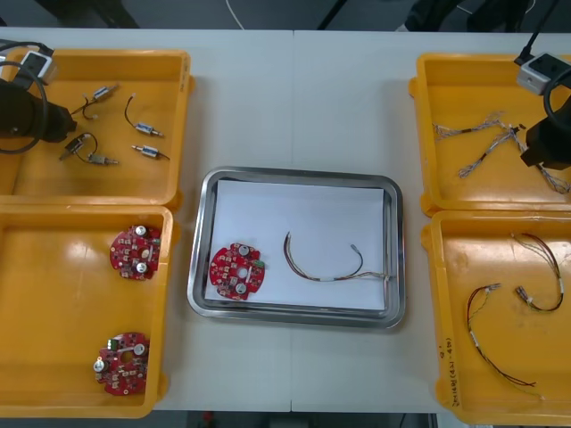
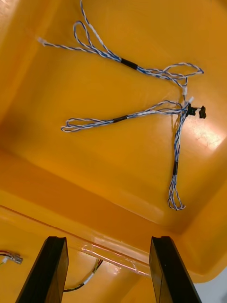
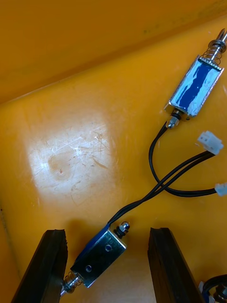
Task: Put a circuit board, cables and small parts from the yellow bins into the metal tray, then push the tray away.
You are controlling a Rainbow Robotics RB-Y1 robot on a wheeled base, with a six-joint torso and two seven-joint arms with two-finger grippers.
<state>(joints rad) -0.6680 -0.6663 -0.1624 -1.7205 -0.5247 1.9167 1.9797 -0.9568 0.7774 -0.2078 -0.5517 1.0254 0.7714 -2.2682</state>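
- The left gripper [image 3: 108, 232] hung spread open over the far left yellow bin [image 1: 175, 125], with a small metal part [image 3: 97, 258] lying loose between its fingers.
- The right gripper [image 2: 109, 239] stood open too, and the blue and white cables [image 2: 127, 116] lay beyond its fingertips in the far right yellow bin [image 1: 426, 134].
- The metal tray [image 1: 294, 175] held a circuit board [image 1: 237, 271] and a cable [image 1: 326, 265].

The light table [image 1: 294, 98] bears the far left yellow bin [image 1: 116, 178], its floor spread under the fingers [image 3: 47, 265] of the left gripper [image 3: 106, 232], and the far right yellow bin [image 1: 428, 134], lying ahead of the fingers [image 2: 49, 270] of the right gripper [image 2: 108, 239]. A near left yellow bin [image 1: 53, 303] and a near right yellow bin [image 1: 446, 294] sit just beside them, and the metal tray [image 1: 198, 259] stands between the two pairs, well apart from both sets of fingers.
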